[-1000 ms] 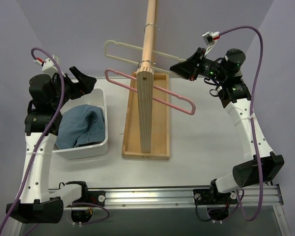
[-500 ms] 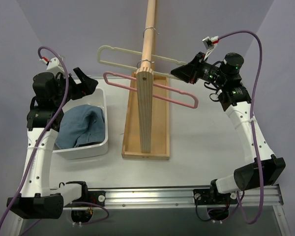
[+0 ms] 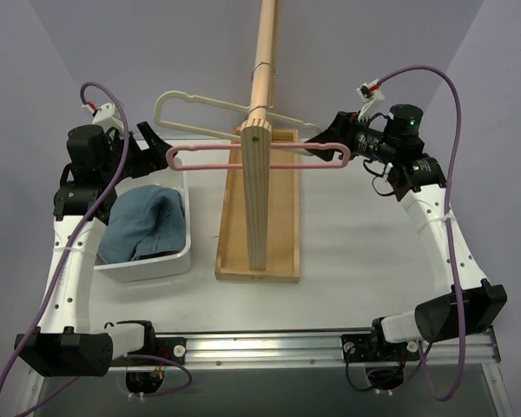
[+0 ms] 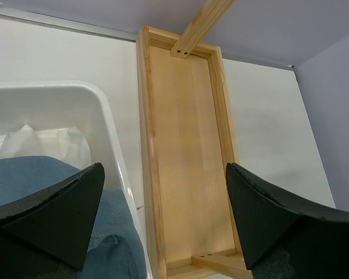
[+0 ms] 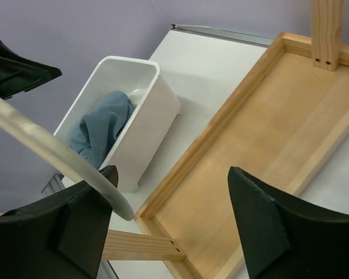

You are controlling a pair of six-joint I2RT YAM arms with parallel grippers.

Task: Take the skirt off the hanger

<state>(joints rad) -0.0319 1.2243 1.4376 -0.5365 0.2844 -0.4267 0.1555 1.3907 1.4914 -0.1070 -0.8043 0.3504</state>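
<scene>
Skirt [image 4: 43, 142]: crumpled in bin [image 4: 46, 93] behind denim [image 4: 23, 174]; axis unreadable. Hanger [image 3: 208, 166]: bare on rail [image 3: 262, 61], long axis level, left to right across rack. Left gripper [image 4: 164, 168]: spread wide near bin, holding nothing. Right gripper [image 5: 171, 171]: spread at hanger's right end, not pinching; touch unclear.
</scene>
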